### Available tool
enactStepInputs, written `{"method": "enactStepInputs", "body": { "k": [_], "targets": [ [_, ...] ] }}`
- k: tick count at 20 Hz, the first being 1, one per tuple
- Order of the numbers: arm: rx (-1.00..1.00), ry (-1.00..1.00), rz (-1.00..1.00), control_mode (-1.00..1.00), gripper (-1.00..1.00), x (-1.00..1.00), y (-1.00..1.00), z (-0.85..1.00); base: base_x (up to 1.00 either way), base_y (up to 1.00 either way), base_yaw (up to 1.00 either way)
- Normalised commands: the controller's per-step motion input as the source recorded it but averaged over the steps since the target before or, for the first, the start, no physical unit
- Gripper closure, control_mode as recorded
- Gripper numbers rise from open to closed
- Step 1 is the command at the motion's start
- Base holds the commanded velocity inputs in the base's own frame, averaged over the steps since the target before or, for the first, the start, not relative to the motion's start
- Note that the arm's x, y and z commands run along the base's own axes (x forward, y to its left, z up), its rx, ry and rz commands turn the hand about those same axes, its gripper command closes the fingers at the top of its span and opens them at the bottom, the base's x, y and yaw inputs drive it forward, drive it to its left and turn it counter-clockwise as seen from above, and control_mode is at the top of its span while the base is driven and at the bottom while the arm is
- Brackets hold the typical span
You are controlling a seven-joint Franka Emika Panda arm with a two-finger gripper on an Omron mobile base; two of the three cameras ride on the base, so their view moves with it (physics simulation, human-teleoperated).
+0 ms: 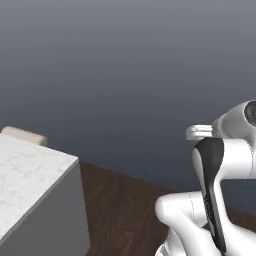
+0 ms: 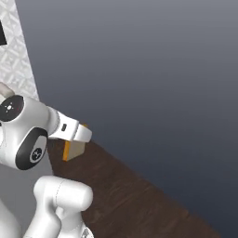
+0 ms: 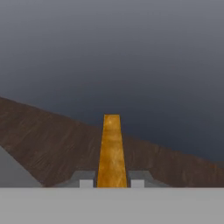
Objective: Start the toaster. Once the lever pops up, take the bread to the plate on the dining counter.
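Golden-orange bread (image 3: 112,151) stands edge-on between the two grey fingers (image 3: 86,179) of the gripper (image 3: 112,183) in the hand view, its thin crust side running straight away from the camera and tapering toward the top. The fingers press against it from both sides, so the jaws are narrow and clamped on the slice. From the right base view the same bread (image 2: 73,149) hangs as a small orange-tan square just under the white hand (image 2: 70,130), with an orange crust edge and a pale broad face, held in the air above the dark brown wood floor (image 2: 135,195).

Beyond the bread in the hand view the wood floor (image 3: 48,140) slopes across the picture and meets a plain blue-grey wall (image 3: 131,57). A grey wedge sits at the lower left of that view, beside the floor; I cannot tell what it belongs to.

In the left base view a white marble counter (image 1: 27,175) with grey sides fills the lower left corner, well apart from the arm (image 1: 220,200). A small beige rounded object (image 1: 25,135) rests at the counter's far edge.
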Motion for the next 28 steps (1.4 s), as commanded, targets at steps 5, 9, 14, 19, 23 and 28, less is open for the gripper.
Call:
{"method": "enactStepInputs", "body": {
  "k": [5, 9, 14, 19, 23, 28],
  "targets": [
    [0.00, 0.00, 0.00, 1.00, 1.00, 0.00, 0.00, 0.00, 1.00, -0.01, 0.44],
    [0.00, 0.00, 0.00, 1.00, 1.00, 0.00, 0.00, 0.00, 1.00, -0.33, 0.41],
    [0.00, 0.00, 0.00, 1.00, 1.00, 0.00, 0.00, 0.00, 1.00, -0.65, 0.39],
    [0.00, 0.00, 0.00, 1.00, 1.00, 0.00, 0.00, 0.00, 0.97, -0.26, 0.44],
    [0.00, 0.00, 0.00, 1.00, 1.00, 0.00, 0.00, 0.00, 1.00, 0.01, 0.56],
    [0.00, 0.00, 0.00, 1.00, 1.00, 0.00, 0.00, 0.00, 1.00, 0.01, 0.58]
  ]
}}
